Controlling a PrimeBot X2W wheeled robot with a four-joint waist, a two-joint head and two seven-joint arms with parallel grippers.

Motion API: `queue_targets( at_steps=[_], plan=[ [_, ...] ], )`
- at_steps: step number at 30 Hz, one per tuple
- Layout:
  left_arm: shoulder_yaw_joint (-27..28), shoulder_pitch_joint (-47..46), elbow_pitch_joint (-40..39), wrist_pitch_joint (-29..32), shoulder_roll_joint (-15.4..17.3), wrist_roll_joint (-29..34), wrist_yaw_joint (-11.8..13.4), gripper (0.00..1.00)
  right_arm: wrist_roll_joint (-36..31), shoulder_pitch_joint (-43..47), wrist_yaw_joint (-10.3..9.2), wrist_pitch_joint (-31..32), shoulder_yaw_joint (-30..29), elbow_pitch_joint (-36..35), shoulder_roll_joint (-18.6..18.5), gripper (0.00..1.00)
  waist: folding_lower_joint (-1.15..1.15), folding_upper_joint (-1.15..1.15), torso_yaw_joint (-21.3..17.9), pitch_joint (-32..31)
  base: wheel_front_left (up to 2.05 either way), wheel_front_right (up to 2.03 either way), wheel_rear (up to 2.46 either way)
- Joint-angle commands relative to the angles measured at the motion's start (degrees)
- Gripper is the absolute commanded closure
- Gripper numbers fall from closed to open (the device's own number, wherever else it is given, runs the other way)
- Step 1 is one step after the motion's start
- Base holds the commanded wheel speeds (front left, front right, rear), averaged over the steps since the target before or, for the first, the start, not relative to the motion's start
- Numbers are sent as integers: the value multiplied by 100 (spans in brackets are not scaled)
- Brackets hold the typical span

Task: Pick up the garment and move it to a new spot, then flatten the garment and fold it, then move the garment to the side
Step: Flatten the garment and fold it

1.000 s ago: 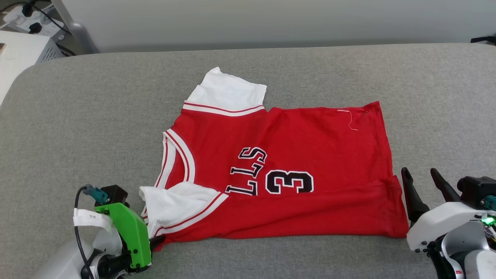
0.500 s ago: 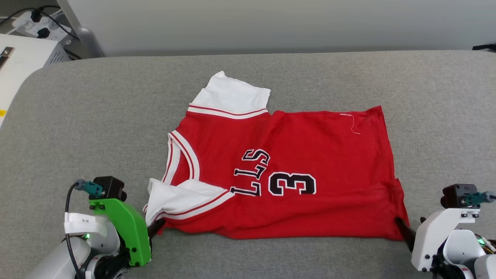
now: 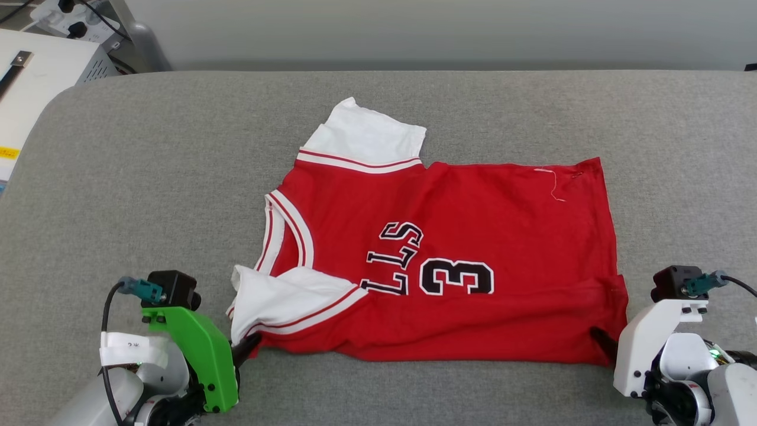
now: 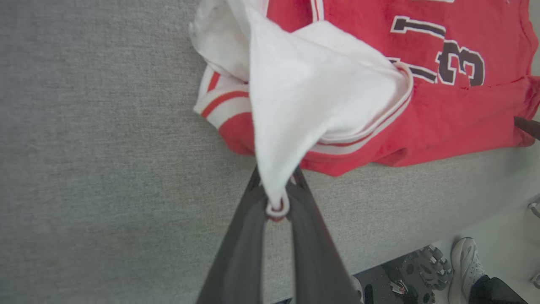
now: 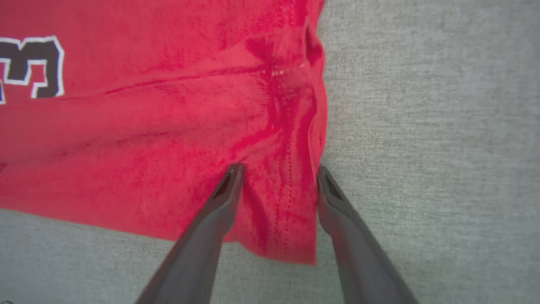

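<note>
The garment (image 3: 461,236), a red jersey with white sleeves and a black "3", lies spread on the grey padded table (image 3: 148,195), neck to the left. My left gripper (image 3: 247,345) is at its near left corner. In the left wrist view that gripper (image 4: 276,198) is shut on the striped hem of the white sleeve (image 4: 312,93), which is pulled up into a peak. My right gripper (image 5: 278,171) is open, its two fingers astride the red hem corner (image 5: 291,219) at the garment's near right. In the head view its dark fingertip (image 3: 603,342) touches that corner.
A white equipment box (image 3: 41,65) and power strips stand off the table's far left corner. The table's near edge runs just behind both grippers. Below that edge, the left wrist view has a person's shoe (image 4: 466,261) and a wheel (image 4: 426,264).
The head camera has shifted. My right gripper came down from standing upright beside the garment to its near right corner, fingers now astride the hem. The left gripper kept its hold on the sleeve.
</note>
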Motion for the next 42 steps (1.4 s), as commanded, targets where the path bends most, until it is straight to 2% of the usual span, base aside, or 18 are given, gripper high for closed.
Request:
queue_targets(
  at_steps=[1, 9, 14, 18, 23, 29, 34, 39, 40, 41, 42],
  plan=[
    [47, 66, -15, -58, 31, 1, -8, 100, 94, -8, 3, 123, 107, 164, 105, 100, 0, 0, -7, -13, 0, 0, 0],
    [138, 147, -103, -224, 97, 2, -30, 100, 175, -91, 3, 284, 24, -85, -46, 100, 0, 0, -53, -222, 0, 0, 0],
    [184, 352, -242, -320, 149, -38, 49, 100, 174, 17, 3, 375, 63, -325, -160, 100, 0, 0, -76, -523, 0, 0, 0],
    [199, 681, -403, -382, 252, -73, 215, 100, 212, 304, 3, 481, 134, -520, -192, 100, 0, 0, -78, -862, 0, 0, 0],
    [258, 1240, -724, -440, 429, -202, 538, 100, 287, 792, 3, 583, 118, -836, -248, 100, 0, 0, -47, -1203, 0, 0, 0],
    [267, 1885, -983, -478, 568, -388, 819, 100, 310, 1431, 3, 707, -5, -1204, -201, 100, 0, 0, 10, -1395, 0, 0, 0],
    [210, 2041, -819, -614, 350, -474, 735, 100, 235, 1754, 3, 600, -157, -1254, -49, 100, 0, 0, 49, -1365, 0, 0, 0],
    [125, 1831, -348, -762, 24, -430, 450, 100, 133, 1842, 3, 221, -308, -1060, 97, 100, 0, 0, 55, -1252, 0, 0, 0],
    [98, 1782, -247, -780, -18, -398, 399, 97, 104, 1843, 3, 117, -316, -1042, 116, 78, 0, 0, 52, -1242, 0, 0, 0],
    [87, 1728, -134, -825, -77, -373, 348, 63, 82, 1852, 3, 6, -322, -1024, 148, 21, 0, 0, 42, -1229, 0, 0, 0],
    [92, 1689, -51, -863, -132, -372, 309, 21, 59, 1857, 3, -96, -318, -1026, 163, 0, 0, 0, 37, -1221, 0, 0, 0]
  ],
)
